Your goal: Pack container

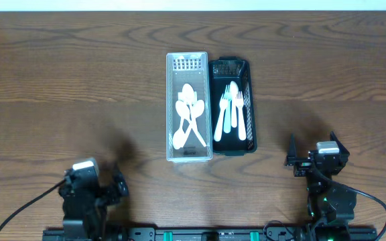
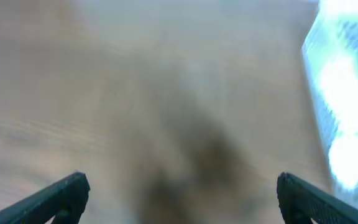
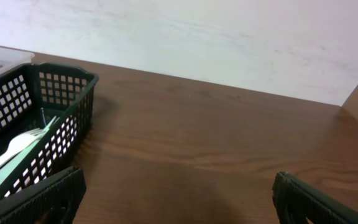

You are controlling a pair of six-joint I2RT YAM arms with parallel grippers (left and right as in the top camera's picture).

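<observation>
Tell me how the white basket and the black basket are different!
The white basket holds white spoons; the black basket holds white forks. The white basket looks a bit longer than the black basket. Both are long, holey bins sitting side by side.

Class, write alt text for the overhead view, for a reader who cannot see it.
On a wooden table, a white basket of spoons stands beside a black basket of forks, the black one on the picture's right. The left arm and right arm are at the near edge, apart from both baskets.
</observation>
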